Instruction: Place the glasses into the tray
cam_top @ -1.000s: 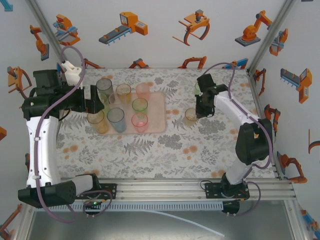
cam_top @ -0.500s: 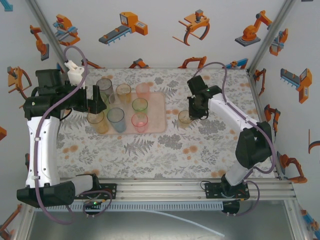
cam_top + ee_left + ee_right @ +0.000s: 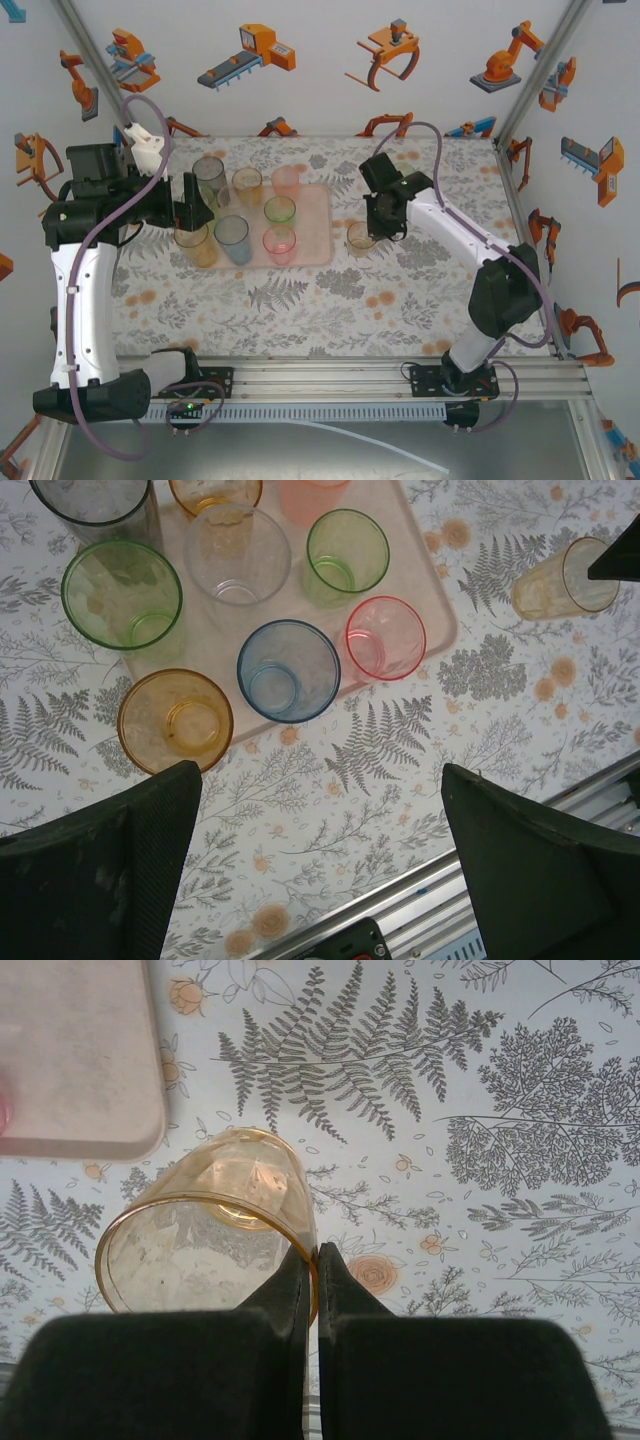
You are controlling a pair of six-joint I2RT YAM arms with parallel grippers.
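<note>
Right hand pinching rim of amber glass — just off tray corner; left hand wide.

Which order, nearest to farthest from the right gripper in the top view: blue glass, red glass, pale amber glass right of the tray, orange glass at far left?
1. pale amber glass: pinched at its rim by the right gripper, just right of the tray.
2. red glass: near right part of the tray.
3. blue glass: left of the red one.
4. orange glass: far left.
</note>
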